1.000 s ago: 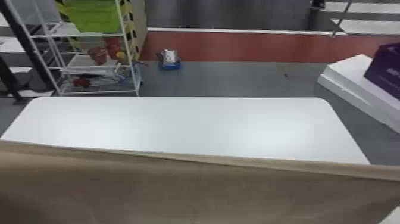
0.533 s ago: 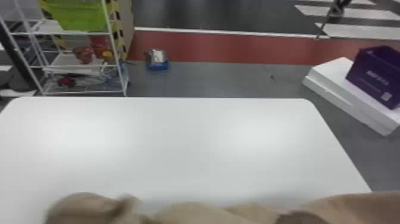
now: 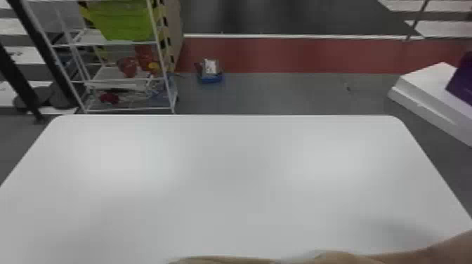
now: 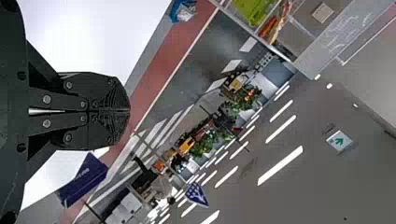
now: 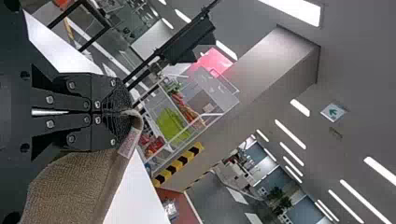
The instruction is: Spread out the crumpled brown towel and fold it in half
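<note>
We see silvery round screws (image 4: 46,99) and finely ridged black pads (image 4: 118,99) on our angular black left gripper (image 4: 127,111) and matching black right gripper (image 5: 127,112).

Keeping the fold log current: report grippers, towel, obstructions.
Left gripper shut, empty. Right gripper shut on towel, which hangs down. Purple box off table, seemingly harmless.

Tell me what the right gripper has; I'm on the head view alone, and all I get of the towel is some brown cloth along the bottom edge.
Observer: The right wrist view has the right gripper shut on an edge of the brown towel, close to a pale label.
Operator: Copy. Now report the left one, and whether it has a corner too.
Observer: No corner there: in the left wrist view the left gripper is shut with its fingertips together and no cloth between them.
</note>
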You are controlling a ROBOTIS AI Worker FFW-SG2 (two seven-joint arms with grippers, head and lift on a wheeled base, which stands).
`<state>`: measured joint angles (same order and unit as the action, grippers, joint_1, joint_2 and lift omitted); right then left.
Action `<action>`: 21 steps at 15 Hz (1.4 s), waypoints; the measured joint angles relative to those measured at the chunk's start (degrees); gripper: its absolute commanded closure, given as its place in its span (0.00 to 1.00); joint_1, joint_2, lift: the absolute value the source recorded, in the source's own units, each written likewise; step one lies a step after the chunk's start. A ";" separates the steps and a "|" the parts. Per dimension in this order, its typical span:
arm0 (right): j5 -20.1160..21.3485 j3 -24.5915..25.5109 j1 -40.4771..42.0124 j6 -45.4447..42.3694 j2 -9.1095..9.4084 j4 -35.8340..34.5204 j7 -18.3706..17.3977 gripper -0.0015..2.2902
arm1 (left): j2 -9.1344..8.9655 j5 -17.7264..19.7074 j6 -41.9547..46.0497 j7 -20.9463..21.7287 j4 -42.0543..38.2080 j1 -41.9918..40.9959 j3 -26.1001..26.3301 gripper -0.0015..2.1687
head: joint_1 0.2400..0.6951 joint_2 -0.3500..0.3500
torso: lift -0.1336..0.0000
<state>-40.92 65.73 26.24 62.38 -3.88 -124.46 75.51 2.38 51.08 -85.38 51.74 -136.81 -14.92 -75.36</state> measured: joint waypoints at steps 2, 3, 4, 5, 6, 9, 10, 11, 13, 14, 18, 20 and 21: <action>6.21 -6.21 -1.84 -4.29 0.73 0.76 -4.90 0.98 | -0.82 0.05 -0.01 1.57 -0.33 -1.59 2.71 0.62 | 1.00 0.47 | 0.07; 9.87 -9.56 -2.24 -9.20 1.38 1.81 -8.10 0.98 | -1.06 0.00 0.03 1.75 -0.51 -2.55 4.66 0.62 | 1.00 0.44 | 0.07; 12.80 -12.34 -2.41 -13.48 1.76 3.01 -9.92 0.98 | -1.17 -0.55 0.32 1.74 -0.81 -3.60 6.81 0.62 | 1.00 0.41 | 0.07; 15.97 -15.30 -2.72 -16.89 1.94 4.45 -11.01 0.98 | -1.24 -2.29 1.46 1.59 -1.40 -4.96 10.00 0.62 | 1.00 0.39 | 0.07; 19.05 -17.99 -3.05 -19.25 1.97 5.76 -11.85 0.98 | -1.29 -5.00 3.44 1.22 -2.09 -6.53 13.99 0.62 | 1.00 0.37 | 0.07; 25.71 -23.13 -3.63 -24.14 1.82 8.69 -13.18 0.98 | -1.03 -12.53 8.32 0.88 -3.41 -11.37 25.48 0.59 | 1.00 0.31 | 0.07; 26.55 -23.76 -3.69 -25.08 1.72 9.46 -13.36 0.98 | -0.53 -14.58 9.60 1.01 -3.70 -13.23 29.31 0.59 | 1.00 0.28 | 0.07; 26.80 -23.96 -3.73 -25.59 1.62 10.02 -13.39 0.98 | -0.10 -16.33 10.43 0.95 -4.13 -14.73 32.55 0.59 | 1.00 0.21 | 0.07; 26.93 -24.06 -3.80 -25.87 1.46 10.70 -13.46 0.98 | 0.88 -20.91 12.12 0.69 -5.28 -17.65 39.56 0.55 | 1.00 0.13 | 0.07; 26.94 -24.01 -3.81 -25.87 1.46 10.95 -13.47 0.98 | 1.50 -23.17 13.10 0.48 -6.04 -19.08 42.60 0.49 | 1.00 0.11 | 0.07; 27.34 -22.51 -3.74 -25.97 1.47 12.54 -13.55 0.98 | 5.65 -28.05 14.68 -0.25 -9.27 -24.22 49.55 0.28 | 1.00 0.00 | 0.07; 27.01 -21.30 -3.39 -25.87 1.48 12.97 -13.48 0.98 | 8.40 -33.12 16.55 -2.25 -9.97 -26.13 55.03 0.28 | 1.00 0.00 | 0.07; 26.83 -21.11 -3.38 -25.77 1.49 13.21 -13.47 0.98 | 9.46 -34.83 19.39 -2.93 -10.24 -27.71 57.17 0.28 | 1.00 0.00 | 0.07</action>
<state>-14.09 44.63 22.86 36.61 -2.39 -111.26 62.04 11.84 16.25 -65.99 48.81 -147.05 -42.63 -18.19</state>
